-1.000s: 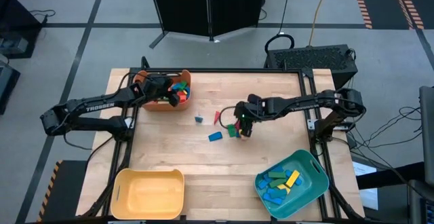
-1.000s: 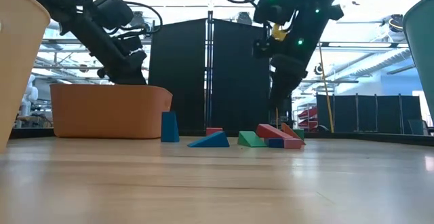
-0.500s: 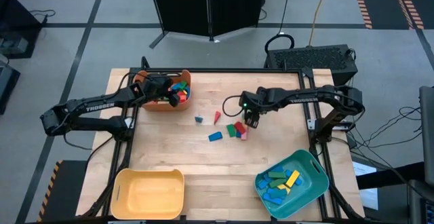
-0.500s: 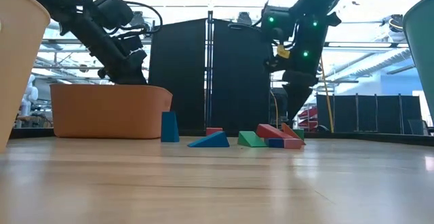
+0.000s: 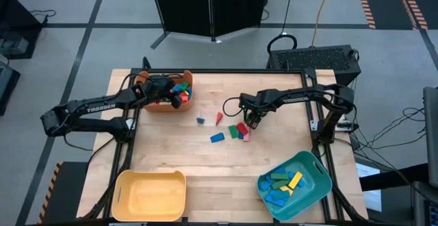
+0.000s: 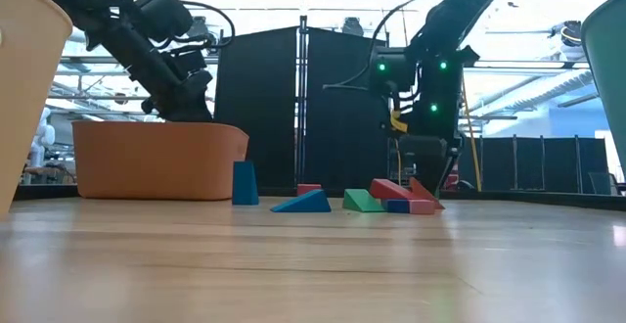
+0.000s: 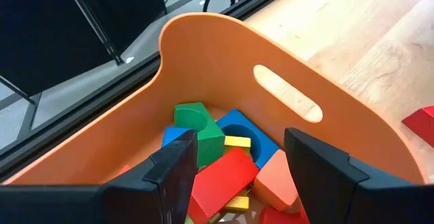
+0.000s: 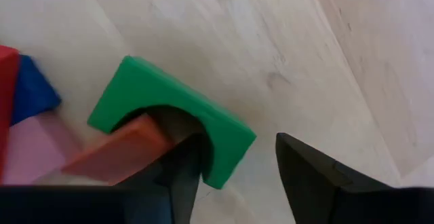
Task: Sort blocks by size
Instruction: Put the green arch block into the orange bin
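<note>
Lying in a small heap near the middle of the wooden table (image 5: 205, 174): a green arch block (image 8: 173, 119), a thin orange block (image 8: 115, 153) poking out from under the arch, a pink block (image 8: 30, 149), a blue block (image 8: 30, 91) and a red block (image 8: 5, 102). Touching or leaning on each other, all of these.

Sitting a bit apart from the heap: a blue wedge (image 5: 217, 137), a red pointed block (image 5: 219, 119) and a small blue block (image 5: 200, 120).

Hanging right over the green arch, on the far edge of the heap: the right gripper (image 5: 254, 121). Standing partly open, fingers (image 8: 319, 176) with one on each side of the arch's end, gripping nothing.

Hovering over the orange bin (image 7: 224, 54) at the far left of the table: the left gripper (image 7: 237, 166). Standing wide apart, these fingers, holding nothing. Piling up inside this bin: green, blue, red, yellow and orange blocks (image 7: 227, 163).

Resting at the near right corner: a teal bin (image 5: 313, 168) with blue, green and yellow bars (image 5: 282, 183) inside. Sitting at the near left corner: a yellow bin (image 5: 150, 178).
</note>
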Robot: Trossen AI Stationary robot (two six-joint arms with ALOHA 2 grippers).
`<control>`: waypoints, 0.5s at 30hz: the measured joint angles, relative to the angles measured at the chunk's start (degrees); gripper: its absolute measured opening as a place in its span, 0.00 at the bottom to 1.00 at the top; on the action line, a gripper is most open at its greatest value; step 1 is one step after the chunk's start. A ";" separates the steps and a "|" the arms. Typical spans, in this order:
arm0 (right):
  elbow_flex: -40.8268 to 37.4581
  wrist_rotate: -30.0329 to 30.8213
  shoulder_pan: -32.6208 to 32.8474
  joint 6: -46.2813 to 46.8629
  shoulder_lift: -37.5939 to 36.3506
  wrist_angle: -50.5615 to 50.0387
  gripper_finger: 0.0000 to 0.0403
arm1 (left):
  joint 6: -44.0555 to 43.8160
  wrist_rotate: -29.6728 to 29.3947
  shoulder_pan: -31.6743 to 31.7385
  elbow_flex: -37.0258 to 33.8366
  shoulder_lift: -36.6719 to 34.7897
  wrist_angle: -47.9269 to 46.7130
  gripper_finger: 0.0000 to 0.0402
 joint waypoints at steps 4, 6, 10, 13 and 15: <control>0.00 0.00 -0.23 -0.19 0.52 0.01 0.31 | 0.00 0.00 -0.02 0.00 0.00 0.06 0.55; 0.00 0.04 -0.23 -0.52 0.52 0.21 0.24 | 0.00 0.00 0.00 0.00 0.00 0.11 0.55; 0.07 0.06 -0.20 -1.40 0.43 0.83 0.09 | 0.00 0.00 -0.02 0.00 0.00 0.19 0.55; 0.11 0.28 -0.10 -2.69 0.22 3.17 0.05 | -0.02 -0.01 0.00 0.00 0.00 0.19 0.55; 0.07 0.80 0.24 -3.08 0.17 5.07 0.05 | -0.07 0.00 -0.04 0.00 0.00 0.18 0.55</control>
